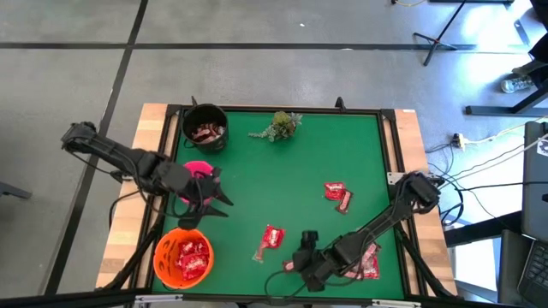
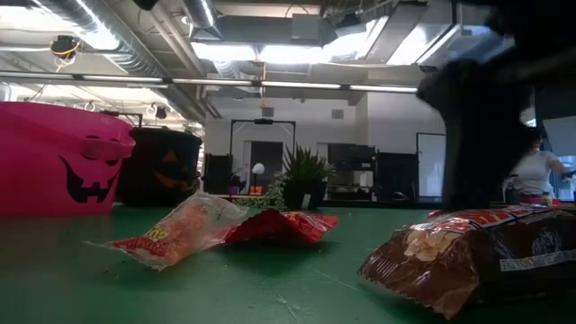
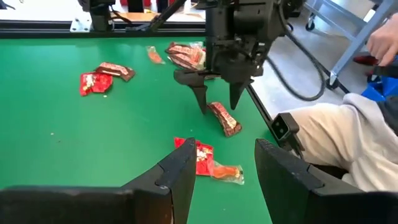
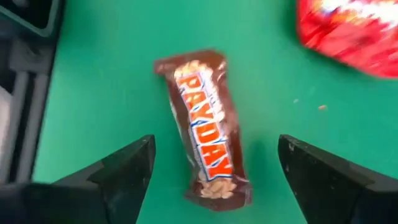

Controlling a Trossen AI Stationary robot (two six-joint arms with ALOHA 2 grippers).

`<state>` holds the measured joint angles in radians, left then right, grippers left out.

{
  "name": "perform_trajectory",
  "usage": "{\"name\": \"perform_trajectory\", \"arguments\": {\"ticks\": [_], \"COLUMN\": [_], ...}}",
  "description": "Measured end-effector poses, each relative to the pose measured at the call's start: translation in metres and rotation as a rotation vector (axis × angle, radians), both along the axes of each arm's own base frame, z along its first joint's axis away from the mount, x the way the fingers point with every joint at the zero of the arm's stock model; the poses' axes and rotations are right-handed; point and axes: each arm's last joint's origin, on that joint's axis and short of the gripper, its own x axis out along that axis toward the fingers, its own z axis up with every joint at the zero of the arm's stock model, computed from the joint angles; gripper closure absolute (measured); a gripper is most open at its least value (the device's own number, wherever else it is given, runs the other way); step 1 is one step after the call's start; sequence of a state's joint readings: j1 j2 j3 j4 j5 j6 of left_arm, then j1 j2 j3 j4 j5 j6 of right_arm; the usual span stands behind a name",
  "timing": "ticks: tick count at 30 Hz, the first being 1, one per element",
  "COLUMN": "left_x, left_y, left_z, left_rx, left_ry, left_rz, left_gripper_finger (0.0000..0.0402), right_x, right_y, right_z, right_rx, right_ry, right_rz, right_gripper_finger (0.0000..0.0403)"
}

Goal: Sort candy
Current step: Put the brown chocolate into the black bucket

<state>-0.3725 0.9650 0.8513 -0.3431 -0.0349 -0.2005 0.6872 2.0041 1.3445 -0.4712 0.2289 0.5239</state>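
Observation:
Candy lies scattered on the green table [image 1: 291,171]. A brown Payday bar [image 4: 205,130] lies flat near the table's near edge. My right gripper [image 4: 214,152] hangs open just above it, one finger on each side and neither touching; it also shows in the left wrist view [image 3: 219,99] over the bar [image 3: 225,118]. In the high view this gripper [image 1: 304,257] hides part of the bar. My left gripper [image 1: 214,192] stands open beside the pink bowl [image 1: 199,171], nothing between its fingers [image 3: 180,171]. A red packet [image 1: 272,237] and an orange one [image 1: 259,252] lie between the arms.
A black bowl [image 1: 205,128] holds dark bars and an orange bowl [image 1: 182,257] holds red packets. A green sprig [image 1: 282,126] stands at the far edge. More candy lies at mid-right [image 1: 338,195] and in a pile at the near right [image 1: 368,261]. A seated person [image 3: 348,143] is beyond the table.

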Motion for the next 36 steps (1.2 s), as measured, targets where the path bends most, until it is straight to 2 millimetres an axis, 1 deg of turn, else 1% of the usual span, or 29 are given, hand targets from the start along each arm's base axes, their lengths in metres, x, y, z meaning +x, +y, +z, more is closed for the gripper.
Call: {"name": "perform_trajectory", "arguments": {"ticks": [4,7,10,17,19,21,24,26,29,31,34,36], "left_x": [0.0,0.0,0.001,0.0,0.0,0.0,0.0,0.0,0.0,0.002,0.006,0.011], "left_y": [-0.001,-0.001,-0.001,-0.001,-0.001,-0.001,-0.001,-0.001,-0.001,-0.001,-0.001,-0.002], "left_z": [-0.001,-0.001,-0.001,-0.001,-0.001,-0.001,-0.001,-0.001,-0.001,-0.002,-0.005,-0.007], "left_rx": [0.003,0.006,0.002,-0.022,-0.024,-0.023,-0.023,-0.023,-0.007,0.023,0.077,0.106], "left_ry": [0.004,0.002,0.003,0.012,0.013,0.014,0.015,0.015,0.009,0.002,0.0,-0.015], "left_rz": [-0.002,0.009,0.012,0.02,0.016,0.016,0.015,0.015,0.027,0.04,0.05,0.058], "left_gripper_finger": [0.025,0.025,0.025,0.025,0.025,0.025,0.025,0.025,0.025,0.025,0.025,0.025], "right_x": [0.001,0.003,0.006,0.017,0.019,0.02,0.02,0.018,0.014,0.011,0.011,0.014], "right_y": [0.001,0.0,-0.005,-0.022,-0.027,-0.032,-0.04,-0.043,-0.049,-0.054,-0.069,-0.081], "right_z": [-0.013,-0.015,-0.015,-0.016,-0.012,-0.008,0.005,0.019,0.04,0.055,0.078,0.087], "right_rx": [-0.012,-0.014,-0.019,0.005,0.02,0.029,0.023,0.003,-0.08,-0.156,-0.251,-0.293], "right_ry": [0.03,0.035,0.044,0.087,0.096,0.095,0.068,0.024,-0.058,-0.137,-0.257,-0.298], "right_rz": [0.009,0.003,-0.005,-0.022,-0.029,-0.037,-0.053,-0.067,-0.093,-0.126,-0.203,-0.244], "right_gripper_finger": [0.0082,0.011,0.0156,0.0293,0.0325,0.0347,0.0353,0.0341,0.0317,0.0307,0.0305,0.0308]}}
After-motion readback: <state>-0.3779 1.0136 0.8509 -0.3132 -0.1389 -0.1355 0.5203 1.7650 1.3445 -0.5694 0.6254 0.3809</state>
